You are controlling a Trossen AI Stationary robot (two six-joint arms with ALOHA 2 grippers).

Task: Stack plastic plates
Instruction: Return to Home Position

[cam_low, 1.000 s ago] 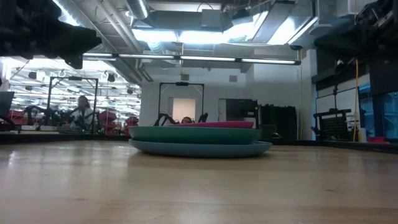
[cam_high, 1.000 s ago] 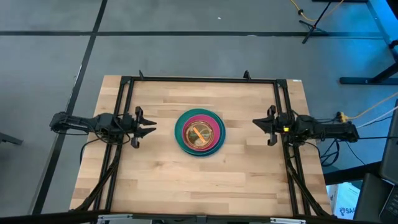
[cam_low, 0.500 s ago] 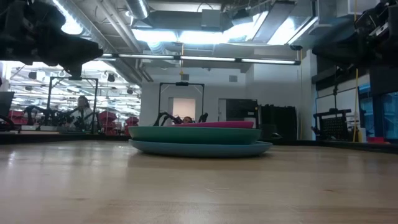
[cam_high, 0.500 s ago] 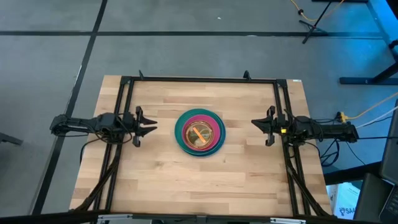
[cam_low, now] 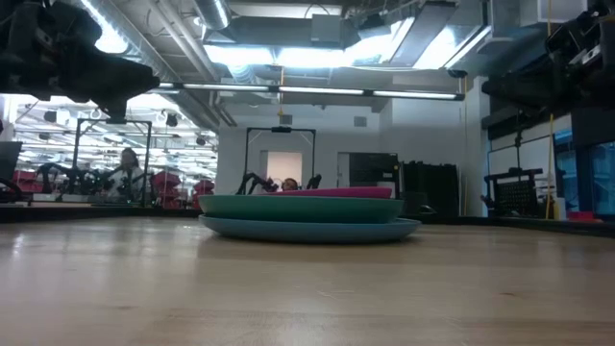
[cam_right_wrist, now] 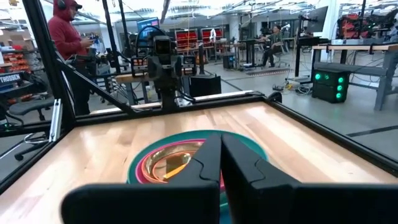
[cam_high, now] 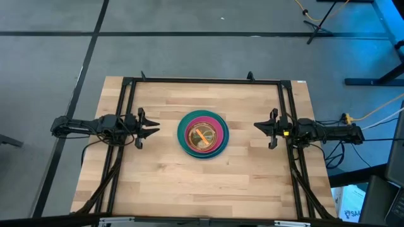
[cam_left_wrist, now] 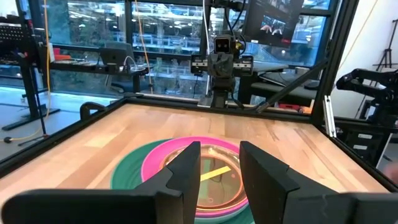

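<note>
Bright, even overhead light covers the tabletop (cam_high: 189, 183); the plastic plates (cam_low: 307, 216) throw only a thin shadow. In the low view, ceiling lights (cam_low: 317, 53) glare white at upper centre, leaving the upper corners in dark silhouette.

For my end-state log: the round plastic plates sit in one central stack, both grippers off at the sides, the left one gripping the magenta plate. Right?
No: the left wrist view shows the left gripper open and clear of the magenta plate. The round plastic plates do form one central stack, with the right gripper aside too.
</note>
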